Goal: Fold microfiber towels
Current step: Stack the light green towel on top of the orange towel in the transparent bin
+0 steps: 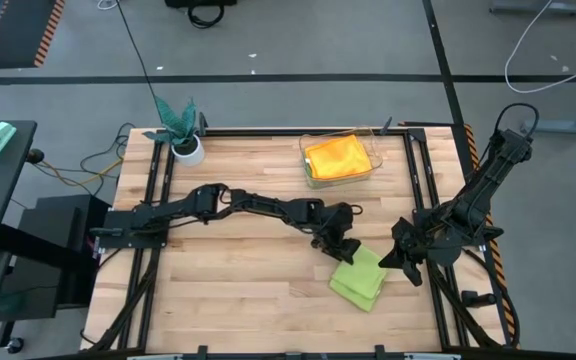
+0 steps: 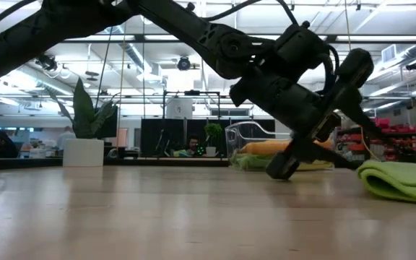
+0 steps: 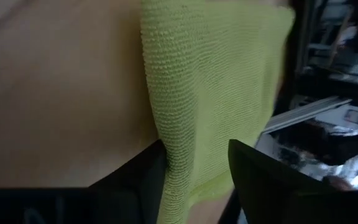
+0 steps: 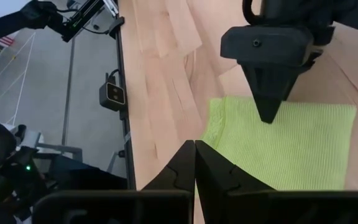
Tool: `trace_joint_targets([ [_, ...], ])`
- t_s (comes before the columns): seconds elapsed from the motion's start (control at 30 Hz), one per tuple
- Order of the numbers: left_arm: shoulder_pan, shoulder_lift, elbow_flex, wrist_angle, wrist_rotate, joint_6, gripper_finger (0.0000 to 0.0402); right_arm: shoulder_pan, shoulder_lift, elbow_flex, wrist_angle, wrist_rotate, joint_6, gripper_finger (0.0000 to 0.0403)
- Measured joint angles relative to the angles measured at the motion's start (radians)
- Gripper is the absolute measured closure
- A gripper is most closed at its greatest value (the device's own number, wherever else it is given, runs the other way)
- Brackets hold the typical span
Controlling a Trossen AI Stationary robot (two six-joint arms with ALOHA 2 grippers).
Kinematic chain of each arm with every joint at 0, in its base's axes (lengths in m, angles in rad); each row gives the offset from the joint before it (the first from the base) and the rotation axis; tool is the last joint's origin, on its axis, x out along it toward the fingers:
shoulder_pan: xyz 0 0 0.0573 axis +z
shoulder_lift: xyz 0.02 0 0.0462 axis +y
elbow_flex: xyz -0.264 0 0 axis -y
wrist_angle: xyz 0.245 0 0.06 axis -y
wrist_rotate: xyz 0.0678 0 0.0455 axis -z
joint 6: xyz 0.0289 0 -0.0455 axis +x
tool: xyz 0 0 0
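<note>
A lime green towel point(image 1: 360, 275), folded into a thick rectangle, lies flat on the table at the near right; it also shows in the low view point(image 2: 403, 180) and the right wrist view point(image 4: 291, 146). My left gripper point(image 1: 343, 243) is open, pointing down at the towel's far edge, and the towel point(image 3: 216, 93) shows between its fingers. My right gripper point(image 4: 194, 152) is shut and empty, just off the towel's right side point(image 1: 403, 258). A yellow-orange towel point(image 1: 338, 155) lies on a green one in a clear container point(image 1: 373, 150). My left gripper comes from above, slanting down at the far edge point(image 4: 272, 102) of the lime green towel, one finger point(image 3: 135, 180) on either side of a strip of cloth. I cannot tell whether the fingers touch the cloth. The towel lies flat on the table.
A teal leafy plant in a white pot point(image 1: 185, 140) stands at the far left. The clear container stands at the far right of centre. Bare wood point(image 1: 228, 280) lies left of the folded towel. Black rails point(image 1: 418, 180) run along the table's sides.
</note>
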Motion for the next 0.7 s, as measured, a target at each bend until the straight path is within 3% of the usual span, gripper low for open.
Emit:
trace_joint_targets([
  [0.17, -0.024, 0.039, 0.003, 0.129, 0.005, -0.086, 0.0233, 0.0, 0.0, 0.0, -0.001, 0.0, 0.002, 0.0387],
  [0.7, -0.018, 0.038, 0.003, 0.073, 0.027, -0.144, 0.0277, 0.0, 0.0, 0.0, -0.001, 0.0, 0.008, 0.0387],
])
